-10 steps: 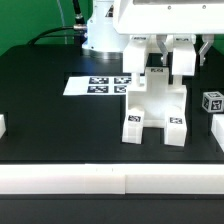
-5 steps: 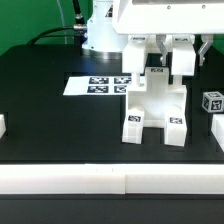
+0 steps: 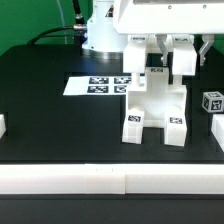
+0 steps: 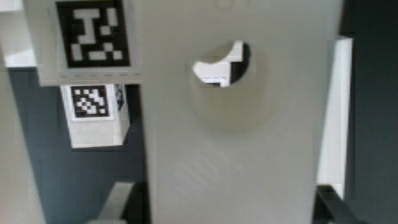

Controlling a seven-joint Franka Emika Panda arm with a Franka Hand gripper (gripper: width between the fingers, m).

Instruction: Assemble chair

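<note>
Overhead, the glossy white gripper (image 3: 161, 66) hangs straight down over the chair (image 3: 157, 105). Its two fingers (image 3: 140, 55) stand partway apart, one on either side of the chair's topmost part. A small tagged bit of that part shows in the gap between them. Whether the pads actually press on it is not to be made out from either view.

The chair stands upright on the black table (image 3: 60, 125), near the middle and a little toward the exterior view's right. It is a matte white blocky body that widens downward into two legs (image 3: 135, 124), and each leg has a square black-and-white tag on its front.

In the wrist view a broad white face of the chair (image 4: 231, 140) fills most of the picture, with a rounded hole (image 4: 222, 65) cut into it. Beside that face a narrower white part carries a tag (image 4: 93, 35), and a second tagged piece (image 4: 93, 103) shows farther off against the dark table.

Just behind the chair, toward the exterior view's left, the marker board (image 3: 95, 85) lies flat. A small cube (image 3: 211, 101) with a tag sits apart from the chair on the exterior view's right. A white block (image 3: 218, 130) is cut off by that same edge, nearer the camera. Another white part (image 3: 2, 127) shows at the opposite edge. A long white rail (image 3: 110, 180) runs across the front of the table.
</note>
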